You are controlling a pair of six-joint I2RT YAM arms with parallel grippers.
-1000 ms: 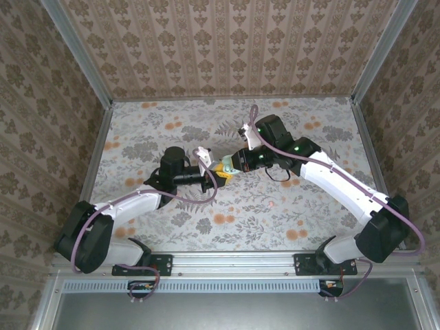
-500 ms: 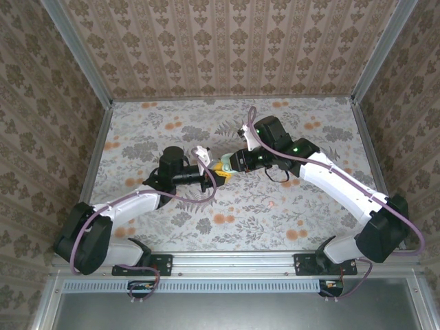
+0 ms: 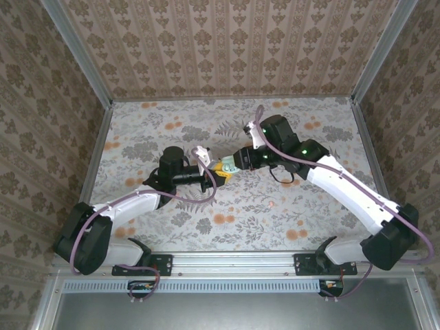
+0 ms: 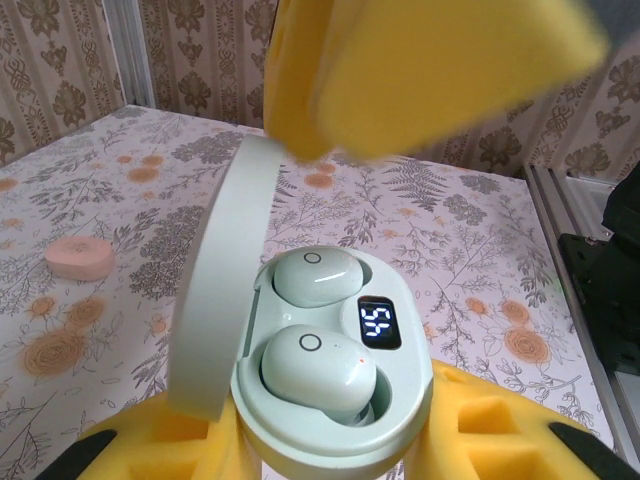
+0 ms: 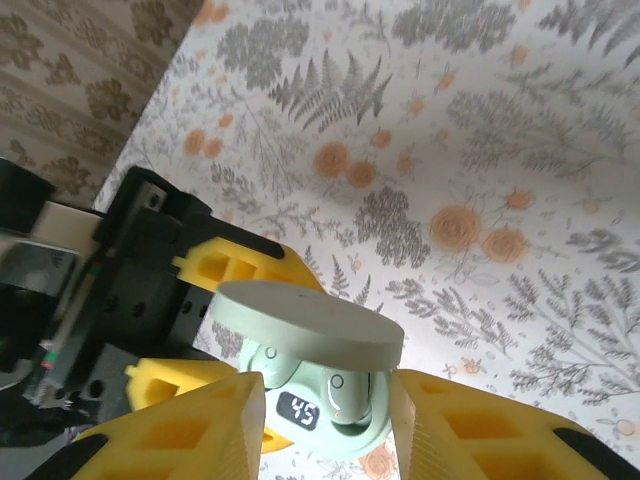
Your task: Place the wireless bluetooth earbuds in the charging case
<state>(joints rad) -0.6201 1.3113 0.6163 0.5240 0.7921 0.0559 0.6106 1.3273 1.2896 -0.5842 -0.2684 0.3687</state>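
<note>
Clearly, from the left wrist, the charging case (image 4: 408, 400) sits clamped between the left gripper (image 4: 335, 445)'s yellow pads. Its lid (image 4: 215, 290) is swung up at 9 o'clock. Two mint-white wireless bluetooth earbuds (image 4: 312, 277) sit in their wells, and a lit display (image 4: 378, 325) sits at 3 o'clock of them.

From the right wrist, the lid leaves most of the buds in view. The right gripper (image 5: 328, 430)'s pads stand parted and hold nothing, with the case between them. One of those pads crowds 12 o'clock in the left wrist view, close against the lid's top edge.

From above, both grippers meet at mid-table (image 3: 151, 130) with the case showing between them. In the left wrist view, a pink case lies loose at 9 o'clock, well apart.
</note>
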